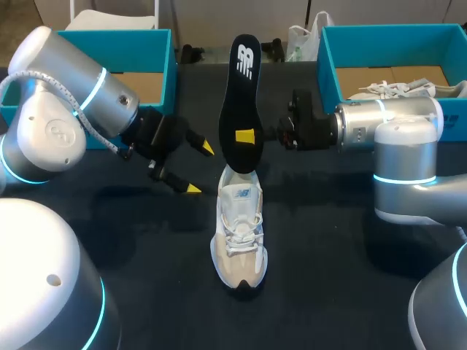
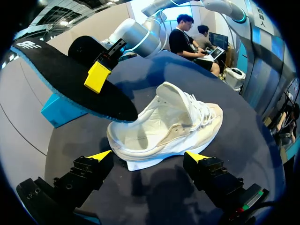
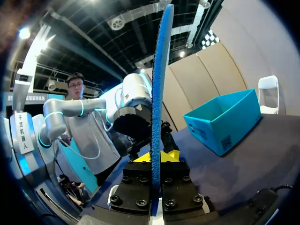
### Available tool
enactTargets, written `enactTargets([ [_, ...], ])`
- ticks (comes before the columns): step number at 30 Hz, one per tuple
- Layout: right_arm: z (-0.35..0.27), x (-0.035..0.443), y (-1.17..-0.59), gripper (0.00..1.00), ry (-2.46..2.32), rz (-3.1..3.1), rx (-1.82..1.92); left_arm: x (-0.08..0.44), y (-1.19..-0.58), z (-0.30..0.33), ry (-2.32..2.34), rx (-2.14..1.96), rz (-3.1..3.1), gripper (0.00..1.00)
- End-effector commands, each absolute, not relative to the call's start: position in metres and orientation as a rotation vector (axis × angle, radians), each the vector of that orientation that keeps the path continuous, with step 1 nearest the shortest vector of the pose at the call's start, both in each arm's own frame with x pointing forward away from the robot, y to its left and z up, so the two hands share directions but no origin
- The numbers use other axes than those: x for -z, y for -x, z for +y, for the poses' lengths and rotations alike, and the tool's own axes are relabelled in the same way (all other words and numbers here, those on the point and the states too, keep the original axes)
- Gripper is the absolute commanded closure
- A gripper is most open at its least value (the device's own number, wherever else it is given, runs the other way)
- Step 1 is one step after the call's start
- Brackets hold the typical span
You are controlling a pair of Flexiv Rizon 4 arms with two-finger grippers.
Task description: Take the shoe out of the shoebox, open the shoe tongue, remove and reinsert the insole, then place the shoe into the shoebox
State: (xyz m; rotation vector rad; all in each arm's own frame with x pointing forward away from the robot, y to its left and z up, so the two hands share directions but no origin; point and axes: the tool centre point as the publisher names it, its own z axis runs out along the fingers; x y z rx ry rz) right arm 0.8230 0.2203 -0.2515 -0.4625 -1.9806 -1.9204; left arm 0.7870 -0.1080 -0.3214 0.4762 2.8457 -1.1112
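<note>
A cream-white shoe (image 1: 239, 235) stands on the dark table, toe toward the front edge; in the left wrist view the shoe (image 2: 168, 124) lies just ahead of the fingers, its side facing them. The black insole (image 1: 241, 102) with a blue underside is held upright over the shoe's heel, its lower end at the opening. My right gripper (image 1: 248, 137) is shut on the insole, which appears edge-on (image 3: 159, 93) between its fingers (image 3: 161, 156). My left gripper (image 1: 198, 168) stands open just left of the shoe's heel, holding nothing; its own view shows it (image 2: 149, 157) wide apart.
A teal shoebox (image 1: 149, 44) stands at the back left behind my left arm. Another teal shoebox (image 1: 328, 58) at the back right holds a second white shoe (image 1: 408, 89). My right arm lies in front of that box.
</note>
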Motion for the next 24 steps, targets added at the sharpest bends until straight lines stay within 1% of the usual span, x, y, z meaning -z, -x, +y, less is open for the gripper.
enactTargets([
  [1,0.221,0.258,-0.822,1.0,0.47,-2.024,1.918,0.331,-0.788,-0.121,-0.468,1.08,2.87,0.0],
  [15,0.225,0.284,-0.809,1.0,0.391,-2.032,1.934,0.341,-0.795,-0.122,-0.435,1.055,2.905,0.0],
  [24,0.225,0.284,-0.809,1.0,0.391,-2.032,1.934,0.34,-0.801,-0.118,-0.406,1.06,2.902,0.0],
])
